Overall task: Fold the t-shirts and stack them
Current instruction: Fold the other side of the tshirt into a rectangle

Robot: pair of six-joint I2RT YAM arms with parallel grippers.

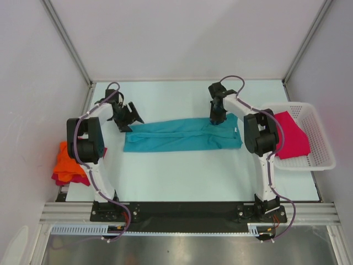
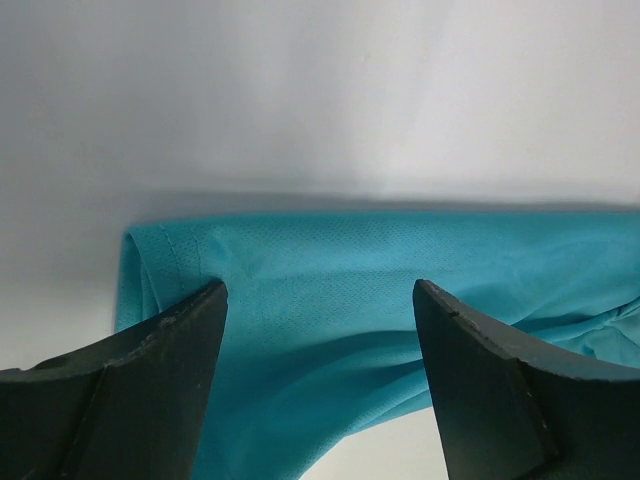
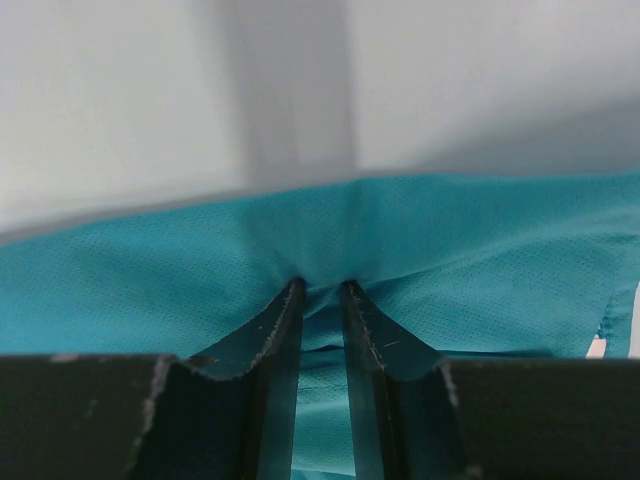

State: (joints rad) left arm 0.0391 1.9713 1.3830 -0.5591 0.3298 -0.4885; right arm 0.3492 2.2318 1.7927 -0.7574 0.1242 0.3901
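From above, the teal shirt [image 1: 182, 135] lies as a long folded band across the middle of the table [image 1: 182, 176]. Bare table lies before and behind it. The left pincer [image 1: 126, 117] stands released at the band's far left corner. The right pincer [image 1: 217, 119] sits on the far edge towards the right end. A pink shirt [image 1: 290, 135] lies in the basket [image 1: 322, 149] at the right table edge. An orange shirt [image 1: 69, 159] lies on a red shirt [image 1: 62, 178] at the left edge.

Left wrist: the left pincer [image 2: 320, 292] is spread wide and holds nothing. The teal shirt [image 2: 400, 250] has its folded end under the gap, with bare table beyond.

Right wrist: the right pincer [image 3: 320, 287] is slightly open at the far edge of the teal shirt [image 3: 480, 260]. A white label [image 3: 597, 347] shows at the right.
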